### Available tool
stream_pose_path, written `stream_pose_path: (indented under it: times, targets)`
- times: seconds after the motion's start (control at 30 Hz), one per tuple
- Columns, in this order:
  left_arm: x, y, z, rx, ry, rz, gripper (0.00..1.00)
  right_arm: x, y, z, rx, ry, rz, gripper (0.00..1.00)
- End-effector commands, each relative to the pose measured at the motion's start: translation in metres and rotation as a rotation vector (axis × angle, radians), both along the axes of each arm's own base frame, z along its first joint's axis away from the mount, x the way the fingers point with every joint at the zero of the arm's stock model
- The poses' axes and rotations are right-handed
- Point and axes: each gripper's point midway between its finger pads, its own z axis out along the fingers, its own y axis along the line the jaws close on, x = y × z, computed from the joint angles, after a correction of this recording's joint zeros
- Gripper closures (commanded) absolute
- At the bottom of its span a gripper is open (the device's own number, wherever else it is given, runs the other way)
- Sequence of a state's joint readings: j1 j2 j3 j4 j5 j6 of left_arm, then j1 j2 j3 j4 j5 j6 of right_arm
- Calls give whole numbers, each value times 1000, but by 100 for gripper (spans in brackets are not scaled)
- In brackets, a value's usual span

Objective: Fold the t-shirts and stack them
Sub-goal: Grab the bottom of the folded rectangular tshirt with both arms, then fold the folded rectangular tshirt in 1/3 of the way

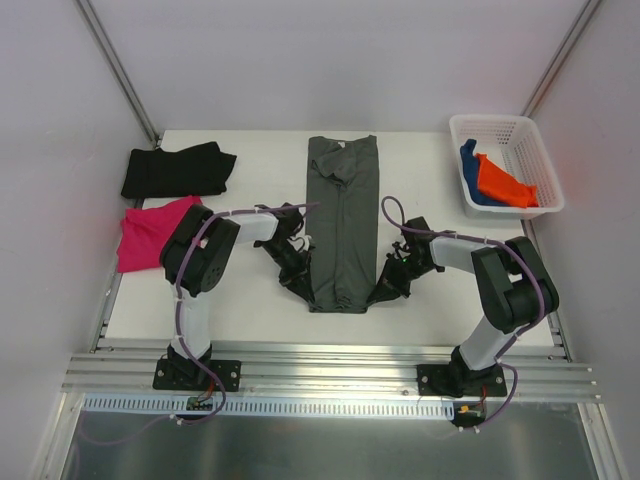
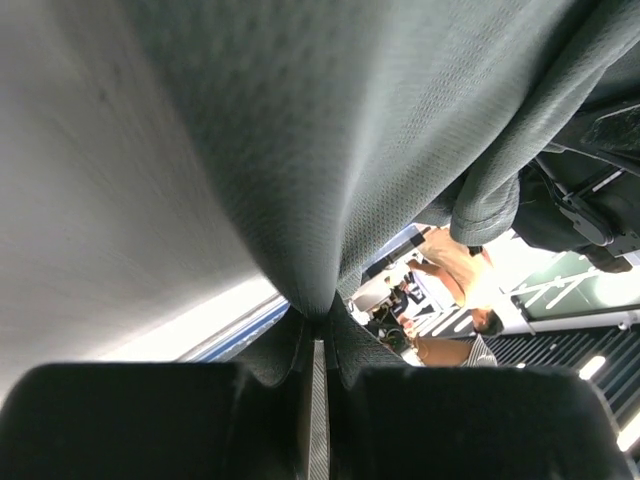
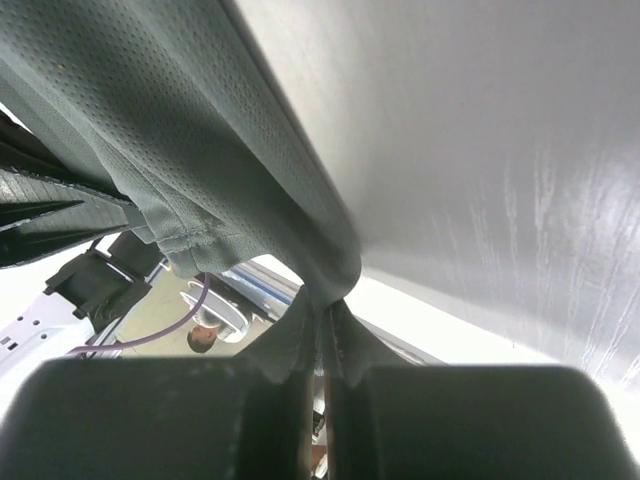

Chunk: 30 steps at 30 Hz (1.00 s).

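Dark grey t-shirt (image 1: 342,215) lies lengthwise on the counter (image 1: 250,312); left pincer (image 2: 318,338) and right pincer (image 3: 326,325) each clamp a near hem corner.

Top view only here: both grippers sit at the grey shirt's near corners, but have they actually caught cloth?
Observer: The left gripper has: its wrist view shows the grey shirt pinched between shut jaws.
Operator: And the right?
Observer: The right gripper is shut on cloth too.
Operator: Edge or mid-panel?
Observer: Near the edge: the stitched hem hangs just beside that pinch.
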<state>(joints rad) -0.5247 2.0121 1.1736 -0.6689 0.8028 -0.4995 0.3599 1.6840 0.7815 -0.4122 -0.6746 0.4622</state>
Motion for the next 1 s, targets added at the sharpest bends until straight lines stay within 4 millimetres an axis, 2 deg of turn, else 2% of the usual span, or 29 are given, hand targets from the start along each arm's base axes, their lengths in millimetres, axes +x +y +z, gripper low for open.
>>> stream_pose_path:
  times: [0.0,0.23,0.4,0.57,0.83,0.97]
  targets:
    - [-8,4,11,4,6,-4,100,14,7,20,48,-60,6,99]
    - [5,15,25,8,-112,-46,100,38,11,52,84,-174,34,99]
    - [15,23,37,26,-230,-93,100,48,8,69,95,-219,41,99]
    - [39,24,53,36,-370,-130,100,56,5,85,109,-274,45,99]
    - [77,28,63,54,-467,-140,100,66,-3,96,114,-316,10,99]
    - [89,25,68,49,-494,-139,100,87,-4,105,126,-376,-28,99]
